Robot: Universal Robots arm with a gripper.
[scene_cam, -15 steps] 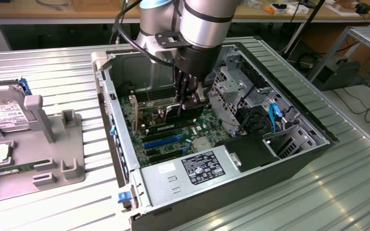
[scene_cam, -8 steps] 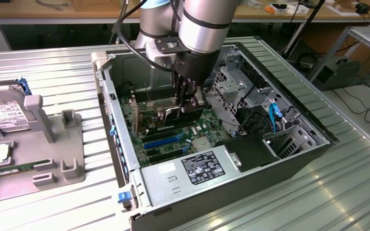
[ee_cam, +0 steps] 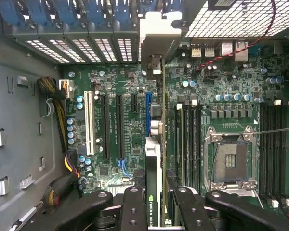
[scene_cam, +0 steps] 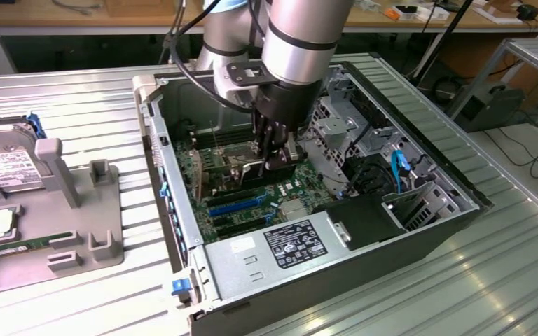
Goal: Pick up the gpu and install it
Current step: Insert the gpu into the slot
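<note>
1. End effector: the gripper (scene_cam: 274, 157) reaches down inside the open computer case (scene_cam: 419, 231), over the motherboard (ee_cam: 125, 82). Its fingers are clamped on the gpu (ee_cam: 153, 163), one on each flat face.
2. Task item: the gpu stands on edge between the fingers, directly below the wrist and neither ahead of it nor to one side.
3. Long axis: the card runs parallel to the expansion slots. Its metal bracket end points at the case's rear wall (ee_cam: 86, 9) with the blue clips.
4. Governing relation: the card's lower edge lies along the blue slot (ee_cam: 148, 108), or just beside it, so only a straight descent appears to separate the two.
5. Unverified: whether the edge connector has entered the slot cannot be told.
</note>
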